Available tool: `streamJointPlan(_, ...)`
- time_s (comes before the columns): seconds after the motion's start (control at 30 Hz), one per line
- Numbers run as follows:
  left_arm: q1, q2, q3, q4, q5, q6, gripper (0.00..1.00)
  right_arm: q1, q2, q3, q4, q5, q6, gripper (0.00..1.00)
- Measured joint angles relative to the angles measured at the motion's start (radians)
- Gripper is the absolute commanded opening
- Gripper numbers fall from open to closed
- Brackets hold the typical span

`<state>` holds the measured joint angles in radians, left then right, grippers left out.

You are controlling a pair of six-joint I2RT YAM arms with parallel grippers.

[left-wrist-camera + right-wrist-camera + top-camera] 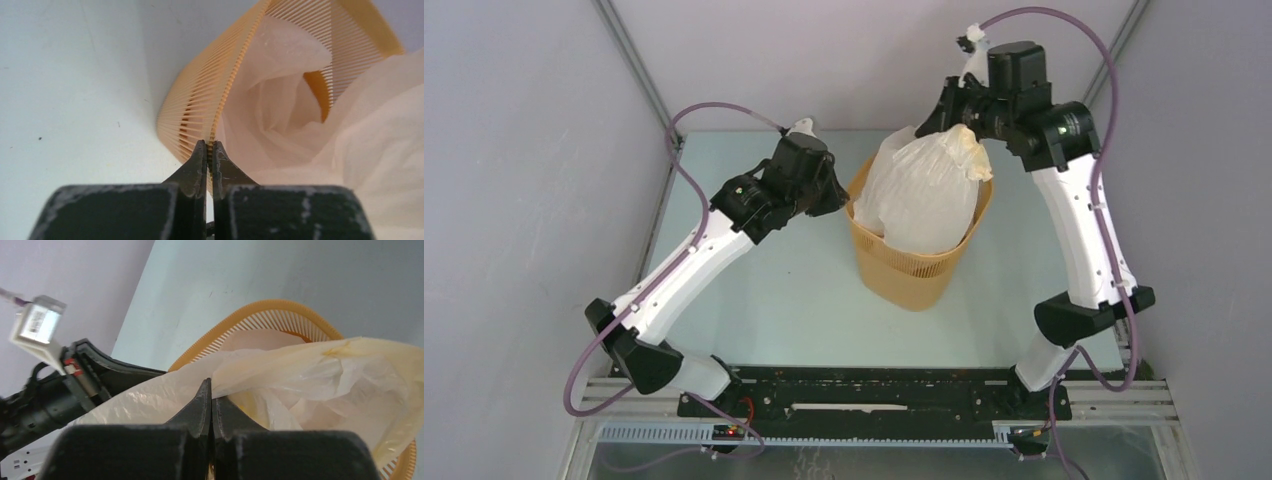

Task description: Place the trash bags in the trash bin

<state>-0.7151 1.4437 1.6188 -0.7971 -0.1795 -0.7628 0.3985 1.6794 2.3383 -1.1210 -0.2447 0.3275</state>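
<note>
— Where's the trash bin (pixel 914 275)?
— Middle of the tabletop (pixel 804 300). The left fingers (pixel 204 160) clamp its rim, perhaps bag film too. The right fingers (pixel 205 395) pinch the trash bag (pixel 924 190), half inside.
— Brace the rim, lower slowly.

Orange-tan slatted trash bin (pixel 911 272) (whitish bag (pixel 924 195))

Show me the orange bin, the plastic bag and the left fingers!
trash bin (pixel 911 275), top view, front mesh wall.
trash bag (pixel 924 190), top view, bulging middle.
left fingers (pixel 197 167), left wrist view, one finger's dark surface.
</note>
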Motion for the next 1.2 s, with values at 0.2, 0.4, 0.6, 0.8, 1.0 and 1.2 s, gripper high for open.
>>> streamJointPlan(0.2, 0.001, -0.024, 0.001, -0.039, -0.12, -0.025, 0.0, 0.022, 0.067, 0.03, -0.028, 0.012, -0.005, 0.0)
streamJointPlan(0.4, -0.001, -0.026, 0.001, -0.05, -0.163, -0.044, 0.0, 0.022, 0.06, 0.099, -0.051, 0.074, -0.032, 0.0)
streamJointPlan(0.6, -0.001, -0.055, -0.025, -0.045, -0.146, -0.069, 0.05, 0.077, -0.001, 0.03, -0.016, 0.095, -0.034, 0.0)
streamJointPlan(0.8, 0.005, -0.105, -0.07, 0.023, -0.045, -0.054, 0.45, 0.162, -0.023, -0.172, 0.031, 0.098, -0.031, 0.0)
streamJointPlan(1.0, 0.036, -0.237, -0.074, 0.059, 0.007, -0.028, 0.78, 0.166, 0.068, -0.093, -0.004, 0.126, -0.038, 0.0)
streamJointPlan(1.2, 0.01, -0.349, -0.014, 0.153, 0.124, -0.006, 0.97, 0.167, 0.065, 0.0, -0.045, 0.188, -0.031, 0.07)
